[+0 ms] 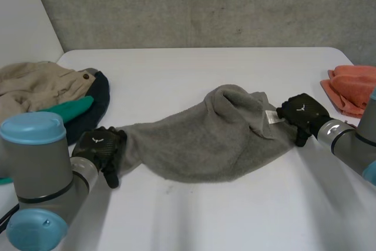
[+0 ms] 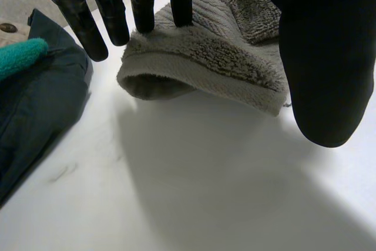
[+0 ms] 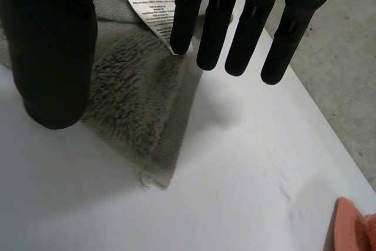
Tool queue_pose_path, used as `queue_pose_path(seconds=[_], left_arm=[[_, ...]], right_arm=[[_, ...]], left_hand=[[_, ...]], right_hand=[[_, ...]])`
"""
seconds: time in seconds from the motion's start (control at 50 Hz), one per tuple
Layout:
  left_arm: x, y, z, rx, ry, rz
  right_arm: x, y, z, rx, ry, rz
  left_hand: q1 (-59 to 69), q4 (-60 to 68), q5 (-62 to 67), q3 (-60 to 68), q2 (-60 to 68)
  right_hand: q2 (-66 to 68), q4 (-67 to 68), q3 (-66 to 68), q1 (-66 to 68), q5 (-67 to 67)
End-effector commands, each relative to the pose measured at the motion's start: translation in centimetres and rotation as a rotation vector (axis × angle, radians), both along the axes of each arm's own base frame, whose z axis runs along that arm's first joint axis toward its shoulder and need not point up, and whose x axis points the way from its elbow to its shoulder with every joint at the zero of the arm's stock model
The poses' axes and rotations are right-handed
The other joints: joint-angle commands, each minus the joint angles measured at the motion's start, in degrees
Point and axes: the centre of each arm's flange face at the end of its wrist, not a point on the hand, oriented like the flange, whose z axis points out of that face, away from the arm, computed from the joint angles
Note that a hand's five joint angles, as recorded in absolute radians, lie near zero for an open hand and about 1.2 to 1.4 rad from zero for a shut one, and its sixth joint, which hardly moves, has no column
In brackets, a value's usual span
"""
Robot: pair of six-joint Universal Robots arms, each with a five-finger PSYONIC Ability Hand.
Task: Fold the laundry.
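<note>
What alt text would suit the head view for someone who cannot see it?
A grey terry towel lies stretched across a white table between two black robot hands, the left hand at one end and the right hand at the other. A heap of beige, teal and navy clothes sits near the left arm, an orange cloth near the right arm.

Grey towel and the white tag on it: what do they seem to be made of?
The grey towel looks like terry cloth, matte: a looped, fuzzy pile with a flatter ribbed band along its hemmed edge. The white tag looks like a thin, smooth label, satin fabric or paper, with small dark print; I cannot tell which.
</note>
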Motion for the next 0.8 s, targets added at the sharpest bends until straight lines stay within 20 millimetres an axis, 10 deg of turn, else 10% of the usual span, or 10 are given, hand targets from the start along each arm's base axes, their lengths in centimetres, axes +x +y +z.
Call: queue_pose_path(seconds=[0.02, 0.4, 0.52, 0.8], left_arm=[[-0.4, -0.6, -0.2, -0.028, -0.015, -0.014], [-1.3, -3.2, -0.1, -0.148, -0.044, -0.001], [-1.5, -4.0, -0.4, -0.166, -0.045, 0.007], [-2.4, -5.1, -1.0, -0.182, -0.031, -0.011]], right_arm=[[0.4, -0.6, 0.0, -0.03, -0.025, -0.003], [1.9, -1.4, -0.2, -0.062, -0.047, 0.009], [2.3, -1.4, 0.3, -0.066, -0.068, 0.014], [1.7, -0.6, 1.8, -0.003, -0.085, -0.037]], left_hand=[[-0.5, -0.1, -1.2, -0.4, -0.6], [2.8, 3.3, 2.1, 2.9, 2.7], [6.5, 6.9, 5.8, 6.6, 6.4], [13.8, 14.2, 13.0, 13.8, 13.7]], right_hand=[[6.2, 6.0, 5.9, 6.1, 9.7], [13.4, 13.3, 13.2, 13.3, 16.9], [44.7, 44.6, 44.5, 44.6, 48.2], [44.7, 44.6, 44.5, 44.7, 48.2]])
